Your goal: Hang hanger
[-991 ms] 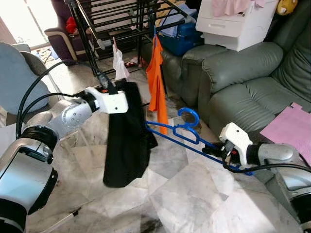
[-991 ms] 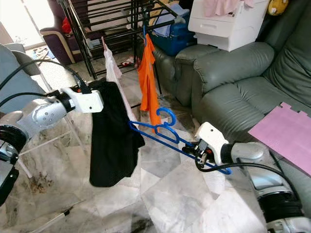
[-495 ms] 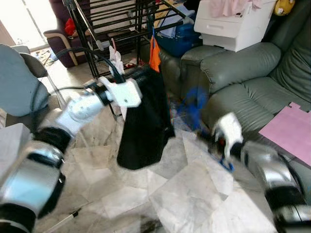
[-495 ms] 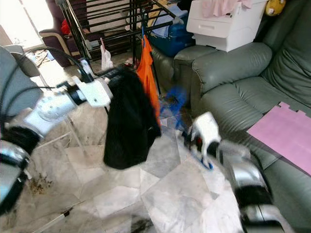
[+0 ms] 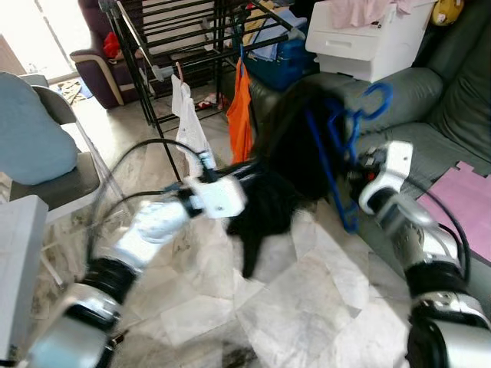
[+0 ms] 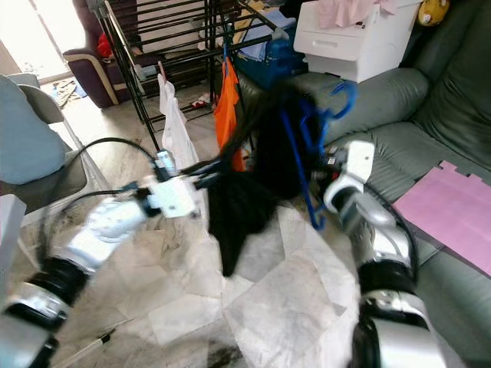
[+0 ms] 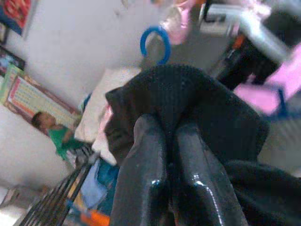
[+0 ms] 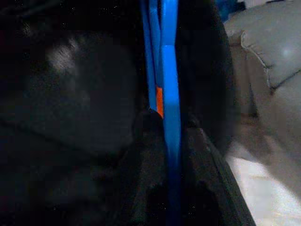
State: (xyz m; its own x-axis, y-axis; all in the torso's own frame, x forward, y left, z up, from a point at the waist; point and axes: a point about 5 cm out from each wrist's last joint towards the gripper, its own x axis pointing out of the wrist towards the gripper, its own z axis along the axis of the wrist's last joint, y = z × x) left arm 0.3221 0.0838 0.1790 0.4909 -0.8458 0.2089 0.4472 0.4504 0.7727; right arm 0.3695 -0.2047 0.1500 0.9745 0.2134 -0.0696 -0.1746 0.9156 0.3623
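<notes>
While its round hook points up toward one o'clock, the blue hanger (image 5: 337,153) stands nearly upright before the grey sofa (image 5: 430,130), a thin plastic frame partly draped by the black garment (image 5: 284,176). The right end effector (image 5: 367,165) is clamped on the hanger's sloping shoulder, fingers closed around it. At nine o'clock from the hanger, the left end effector (image 7: 164,155) pinches a fold of the black garment between closed fingers. Behind hang an orange cloth (image 5: 242,123) and the black drying rack (image 5: 192,38).
</notes>
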